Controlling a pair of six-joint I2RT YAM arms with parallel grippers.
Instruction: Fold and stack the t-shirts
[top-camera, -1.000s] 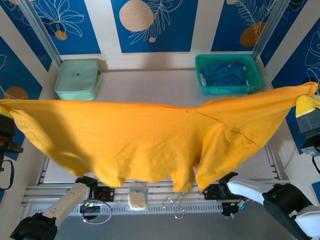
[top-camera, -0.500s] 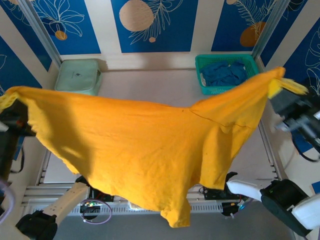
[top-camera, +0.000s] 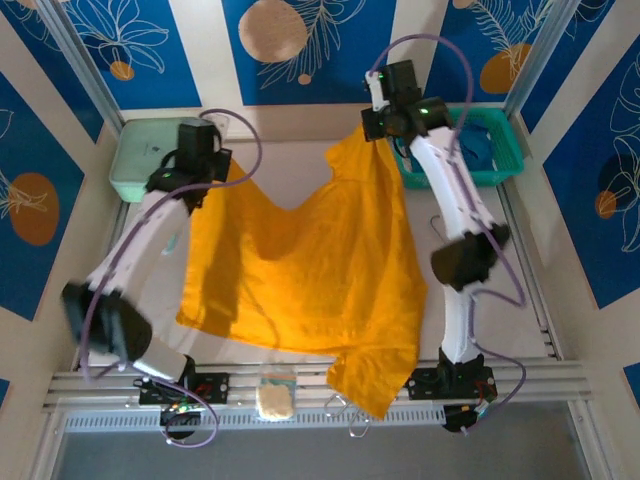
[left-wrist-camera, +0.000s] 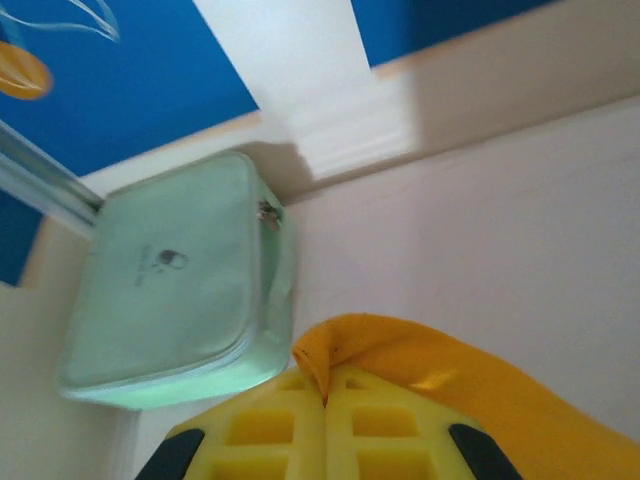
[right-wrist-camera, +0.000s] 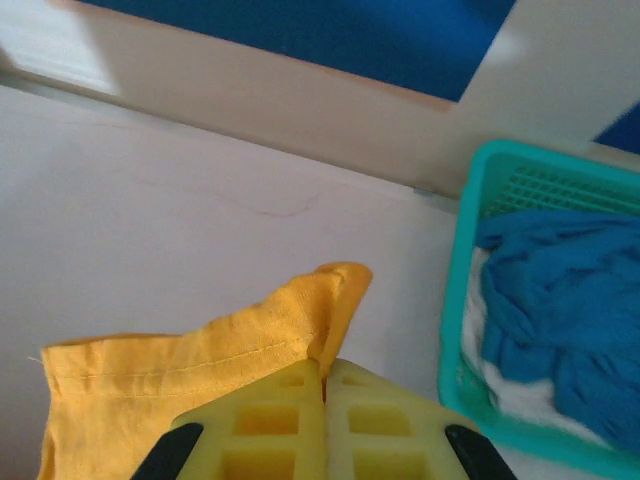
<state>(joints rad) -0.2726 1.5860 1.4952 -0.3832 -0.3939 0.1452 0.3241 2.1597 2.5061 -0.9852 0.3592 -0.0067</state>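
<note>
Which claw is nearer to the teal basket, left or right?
Right. The right claw is just left of the teal basket; the left claw is by the mint pouch.

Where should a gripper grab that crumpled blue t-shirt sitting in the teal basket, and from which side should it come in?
Probably pinch a raised fold on top of the blue t-shirt, coming straight down from above. The cloth lies bunched inside the teal basket, whose upright walls would block a sideways approach, while its top is open.

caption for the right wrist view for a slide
Right gripper shut on the orange shirt, blue shirts in the teal basket
</note>
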